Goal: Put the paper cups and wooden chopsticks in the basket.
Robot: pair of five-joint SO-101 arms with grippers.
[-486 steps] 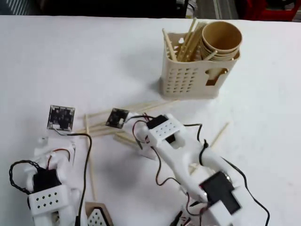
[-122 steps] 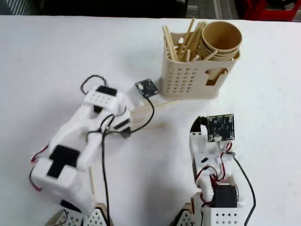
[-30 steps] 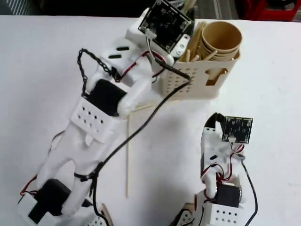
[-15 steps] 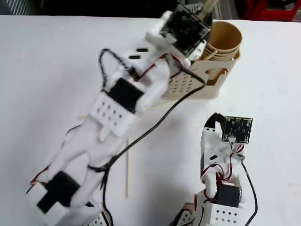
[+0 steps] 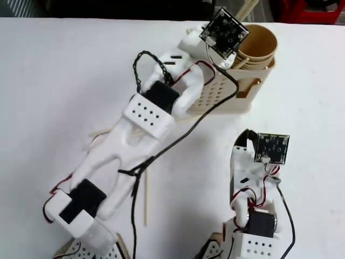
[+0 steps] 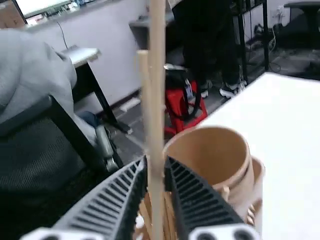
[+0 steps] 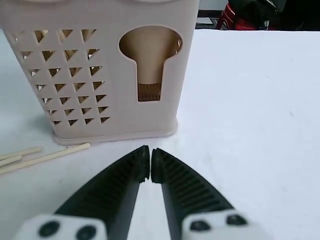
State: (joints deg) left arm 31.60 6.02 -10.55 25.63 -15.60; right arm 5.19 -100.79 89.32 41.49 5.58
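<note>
My left gripper [image 6: 155, 176] is shut on wooden chopsticks [image 6: 157, 95] that stand upright between its jaws, just above the basket. Right behind them is the stack of paper cups [image 6: 212, 155]. From above, the left arm stretches across the table to the beige basket [image 5: 243, 100]; the held chopstick's tip [image 5: 248, 6] pokes up beside the cups [image 5: 260, 39]. My right gripper [image 7: 150, 163] is shut on nothing and rests low on the table, facing the basket [image 7: 100, 75]. A cup [image 7: 150, 60] shows through the basket's keyhole opening.
Loose chopsticks lie on the table: one [image 5: 145, 199] beside the left arm, some [image 5: 99, 135] further left, and a few [image 7: 45, 155] at the basket's foot. The right arm [image 5: 253, 205] sits at the near right. The table edge runs just behind the basket.
The left arm has swung right and further over the basket, carrying the chopsticks with it. The right arm has kept still.
</note>
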